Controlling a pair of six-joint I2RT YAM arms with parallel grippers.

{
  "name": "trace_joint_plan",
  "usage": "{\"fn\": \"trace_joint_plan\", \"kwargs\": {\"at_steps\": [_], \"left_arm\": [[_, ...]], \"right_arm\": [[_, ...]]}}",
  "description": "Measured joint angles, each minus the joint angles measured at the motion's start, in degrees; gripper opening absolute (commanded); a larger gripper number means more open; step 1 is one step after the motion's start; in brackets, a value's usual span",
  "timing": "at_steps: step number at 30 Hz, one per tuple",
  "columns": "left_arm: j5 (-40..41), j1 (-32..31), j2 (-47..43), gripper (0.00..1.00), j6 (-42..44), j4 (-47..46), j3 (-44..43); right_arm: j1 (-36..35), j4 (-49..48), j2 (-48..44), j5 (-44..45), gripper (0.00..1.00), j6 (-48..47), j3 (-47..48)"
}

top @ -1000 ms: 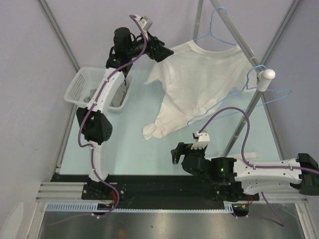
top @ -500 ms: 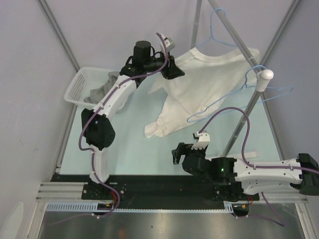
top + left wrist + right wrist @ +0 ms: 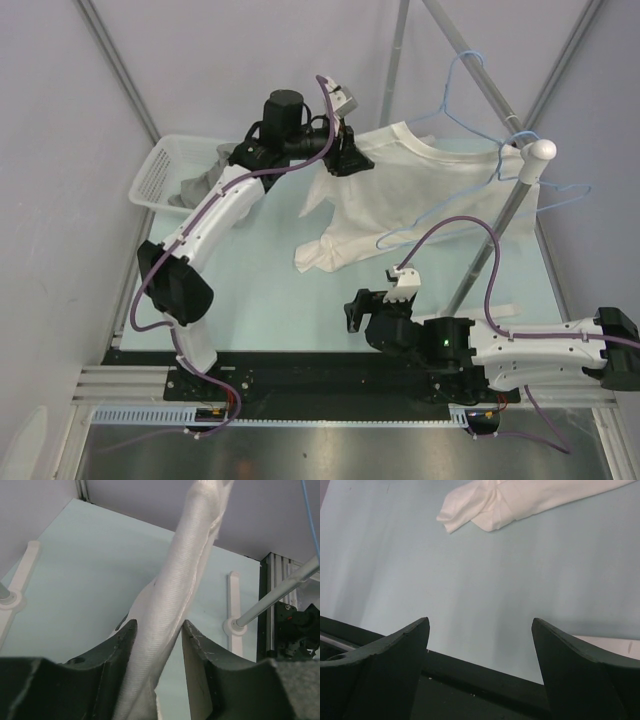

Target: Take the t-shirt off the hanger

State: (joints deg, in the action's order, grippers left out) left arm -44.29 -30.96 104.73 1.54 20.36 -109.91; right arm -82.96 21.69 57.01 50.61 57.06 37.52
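Left claw (image 3: 159, 630): clamped on a bunched fold of the t-shirt (image 3: 400, 190) at 1 o'clock, probably to drag it free.
Hanger (image 3: 441, 103): blue wire at 1 o'clock, carrying the collar; hem trails on the counter (image 3: 250, 290).
Right claw (image 3: 480, 625): wide apart, idle at 6 o'clock.

t-shirt (image 3: 400, 185): I read plain white, with a fine ribbed weave seen close.
hanger (image 3: 443, 100): light blue wire.
table (image 3: 260, 290): pale mint, no pattern.
basket (image 3: 160, 170): white openwork; grey cloth (image 3: 200, 180) inside.
cables (image 3: 460, 222): I note purple throughout.
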Motion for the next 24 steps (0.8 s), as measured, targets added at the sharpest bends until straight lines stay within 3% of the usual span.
{"fn": "trace_joint_plan", "kwargs": {"at_steps": [3, 6, 8, 14, 19, 24], "left_arm": [[0.37, -0.22, -1.36, 0.68, -1.16, -0.04, 2.21], [0.33, -0.35, -2.71, 0.87, -1.57, -0.42, 5.16], [0.46, -0.37, -4.11, 0.92, -1.73, -0.22, 7.63], [1.2, -0.48, -6.56, 0.88, -2.49, 0.26, 8.24], [0.35, -0.48, -6.6, 0.71, -4.09, 0.37, 4.09], [0.79, -0.9, -4.31, 0.63, -3.93, 1.05, -1.38]], "right_arm": [[-0.17, 0.37, 0.02, 0.04, 0.88, 0.13, 0.0], [-0.24, 0.42, 0.07, 0.15, 0.88, 0.15, 0.0], [-0.24, 0.42, 0.17, 0.22, 0.88, 0.15, 0.0], [-0.37, 0.42, 0.76, 0.42, 0.88, 0.15, 0.0], [-0.48, 0.42, 1.29, 0.46, 0.88, 0.17, 0.02], [-0.57, 0.35, 1.62, 0.57, 0.88, 0.2, 0.04]]}}
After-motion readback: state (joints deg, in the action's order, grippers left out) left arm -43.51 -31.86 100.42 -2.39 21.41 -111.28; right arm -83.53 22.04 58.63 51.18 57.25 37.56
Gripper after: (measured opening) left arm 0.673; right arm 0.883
